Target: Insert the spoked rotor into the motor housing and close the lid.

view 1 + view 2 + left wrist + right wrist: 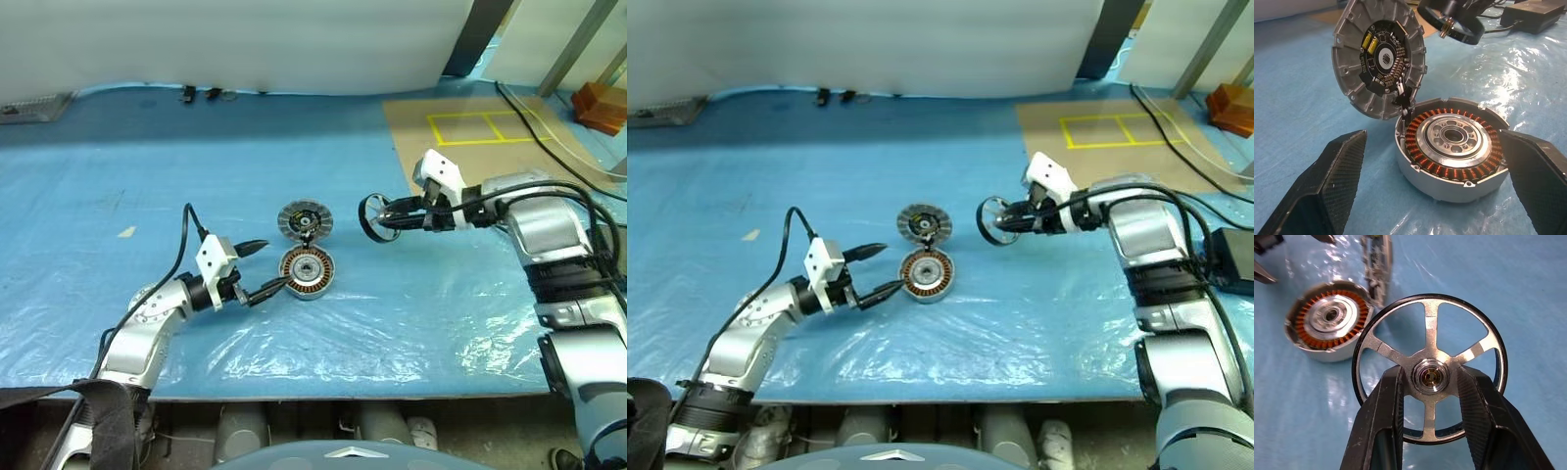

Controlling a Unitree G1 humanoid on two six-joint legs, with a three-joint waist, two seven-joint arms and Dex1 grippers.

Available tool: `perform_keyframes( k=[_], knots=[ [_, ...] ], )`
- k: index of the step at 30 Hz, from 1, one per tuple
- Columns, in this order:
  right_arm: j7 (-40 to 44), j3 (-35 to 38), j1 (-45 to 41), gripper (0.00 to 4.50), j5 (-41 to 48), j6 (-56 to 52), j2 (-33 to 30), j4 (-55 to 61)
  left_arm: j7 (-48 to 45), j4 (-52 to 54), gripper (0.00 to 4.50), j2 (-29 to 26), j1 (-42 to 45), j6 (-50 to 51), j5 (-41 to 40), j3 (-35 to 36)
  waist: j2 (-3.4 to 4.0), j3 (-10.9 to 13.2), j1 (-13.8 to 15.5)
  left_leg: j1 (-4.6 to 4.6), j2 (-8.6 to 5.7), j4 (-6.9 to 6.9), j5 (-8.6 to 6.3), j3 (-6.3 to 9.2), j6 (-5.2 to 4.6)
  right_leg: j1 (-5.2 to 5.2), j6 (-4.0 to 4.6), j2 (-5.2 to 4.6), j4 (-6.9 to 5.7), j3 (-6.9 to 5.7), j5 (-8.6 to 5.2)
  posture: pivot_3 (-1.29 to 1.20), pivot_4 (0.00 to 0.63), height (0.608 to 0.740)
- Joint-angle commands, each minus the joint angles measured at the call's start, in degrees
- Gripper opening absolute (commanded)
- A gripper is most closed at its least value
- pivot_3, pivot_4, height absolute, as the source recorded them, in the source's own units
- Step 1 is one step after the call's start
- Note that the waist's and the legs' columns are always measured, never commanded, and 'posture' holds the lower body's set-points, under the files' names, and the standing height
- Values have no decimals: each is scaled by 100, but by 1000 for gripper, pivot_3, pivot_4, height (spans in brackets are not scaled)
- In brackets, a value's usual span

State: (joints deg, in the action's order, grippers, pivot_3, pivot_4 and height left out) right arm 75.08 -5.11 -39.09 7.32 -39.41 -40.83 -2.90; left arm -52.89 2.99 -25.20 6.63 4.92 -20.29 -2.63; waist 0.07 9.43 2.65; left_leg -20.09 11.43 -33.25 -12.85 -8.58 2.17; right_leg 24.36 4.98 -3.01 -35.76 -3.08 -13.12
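The motor housing, a silver ring with copper coils, lies flat on the blue sheet. Joined to its far edge, the lid stands up open, its dark inner face showing. My left gripper is open at the housing's left side, with one finger on each side of the housing in the left wrist view. To the right and above the sheet, my right gripper is shut on the hub of the spoked rotor. The rotor hangs upright, apart from the housing.
A crinkled blue plastic sheet covers the table, whose front edge runs close to me. Cardboard with yellow tape squares lies at the back right, with cables and an orange block beyond. A white panel stands along the back.
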Motion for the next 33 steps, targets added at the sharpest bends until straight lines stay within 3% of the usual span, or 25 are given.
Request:
perform_keyframes(
  k=[1,5,14,22,33],
  knots=[
    [-99,440,209,1252,739,-619,-82,1040,-79,31,4500,-37,60,-99,-57,59,0,0,-2,1,-1,0,0,0,0,0,-1,0,0,2,1,0,150,740],
    [-404,581,570,1252,1474,-1303,127,1985,-129,-49,4500,-13,115,-108,-49,35,0,0,-2,5,-1,3,2,1,4,-5,-2,0,4,2,1,0,150,740],
    [-1329,582,919,1252,2402,-1813,784,2523,-183,52,4500,-61,-4,-79,-77,80,0,0,2,5,-6,9,16,5,30,-10,-6,0,15,3,2,0,150,740],
    [-1906,228,1083,1252,2403,-1501,1302,2156,-167,53,4500,-147,-209,-108,-57,151,0,0,-6,8,-7,18,18,6,36,-11,-8,0,18,3,3,0,150,740],
    [-2060,-325,1263,1252,2199,-965,1309,1657,-82,67,4500,-133,-255,-111,-47,159,0,0,-4,6,-9,18,18,7,38,-12,-11,-1,22,2,5,0,150,740]
  ],
)
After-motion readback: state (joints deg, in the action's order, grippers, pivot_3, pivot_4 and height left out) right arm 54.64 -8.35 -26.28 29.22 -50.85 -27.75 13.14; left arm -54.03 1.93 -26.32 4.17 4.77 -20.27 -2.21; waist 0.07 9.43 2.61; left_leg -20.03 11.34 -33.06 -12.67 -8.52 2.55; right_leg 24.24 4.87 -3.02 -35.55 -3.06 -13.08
